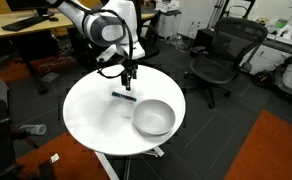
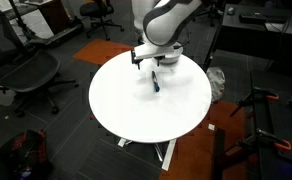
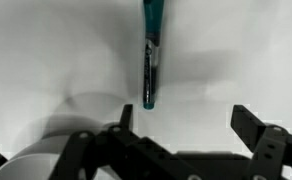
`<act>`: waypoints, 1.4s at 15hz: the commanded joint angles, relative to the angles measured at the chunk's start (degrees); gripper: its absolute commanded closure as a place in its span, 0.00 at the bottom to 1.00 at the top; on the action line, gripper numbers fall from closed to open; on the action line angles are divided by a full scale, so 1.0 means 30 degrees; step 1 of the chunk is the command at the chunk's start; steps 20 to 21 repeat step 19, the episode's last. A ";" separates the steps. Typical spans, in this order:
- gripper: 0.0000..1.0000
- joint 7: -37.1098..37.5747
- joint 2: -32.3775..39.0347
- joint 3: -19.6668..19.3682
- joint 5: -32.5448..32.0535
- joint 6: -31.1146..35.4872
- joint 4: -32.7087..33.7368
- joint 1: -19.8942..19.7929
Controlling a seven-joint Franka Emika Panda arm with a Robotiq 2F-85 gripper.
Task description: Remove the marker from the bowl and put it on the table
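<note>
All grasp work left, by my read: marker (image 1: 124,96) lies flat on table (image 1: 86,118), near bowl (image 1: 154,117) but outside it. Gripper (image 1: 131,75) hangs just above marker, jaws spread wide, holding nothing. The grasp remains.

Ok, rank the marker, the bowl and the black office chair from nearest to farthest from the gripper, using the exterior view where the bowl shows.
1. Marker: lying on the table, almost under the open gripper.
2. Bowl: farther along the table, toward its near edge.
3. Black office chair: off the table, on the floor behind it.
</note>
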 commanded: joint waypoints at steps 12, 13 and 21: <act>0.00 -0.2959 -0.5927 0.0896 0.0039 -0.0902 -0.4435 -0.0408; 0.00 -0.3009 -0.6184 0.0876 0.0012 -0.0922 -0.4671 -0.0404; 0.00 -0.2539 -0.5845 0.0775 -0.0191 -0.0551 -0.4372 -0.0341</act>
